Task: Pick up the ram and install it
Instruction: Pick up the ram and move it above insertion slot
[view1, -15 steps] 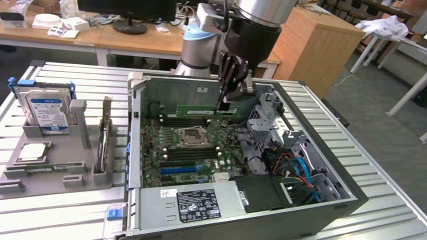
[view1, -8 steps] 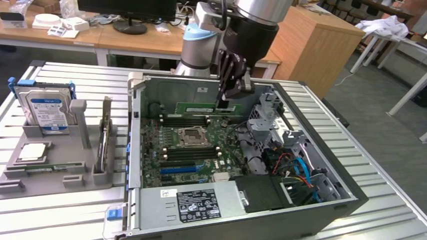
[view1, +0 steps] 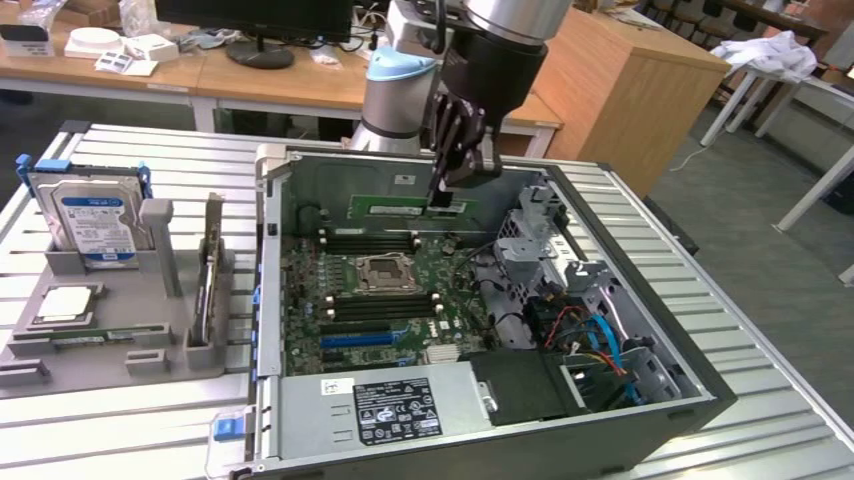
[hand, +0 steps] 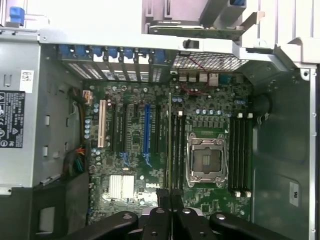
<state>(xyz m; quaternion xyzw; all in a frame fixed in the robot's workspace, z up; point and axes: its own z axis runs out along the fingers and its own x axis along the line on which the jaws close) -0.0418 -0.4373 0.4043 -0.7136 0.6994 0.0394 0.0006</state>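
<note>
The robot arm, silver and black with a pale blue joint cap, reaches straight down into the open grey metal computer case, its wrist aimed at the green motherboard. Its black two-finger gripper is clenched on the ram, a long, thin green circuit-board stick. It pinches the stick near the end toward the exterior view's right.

In the exterior view the ram hangs on edge, raised over the board beyond the far side of the square silver CPU socket. Its long axis lies level, parallel to the black memory slots beside the socket, and its broad face is turned toward the exterior camera.

In the wrist view the ram appears edge-on as a thin line reaching out from the gripper. It runs along the memory slots just beside the socket, on the side toward the blue expansion slot.
</note>
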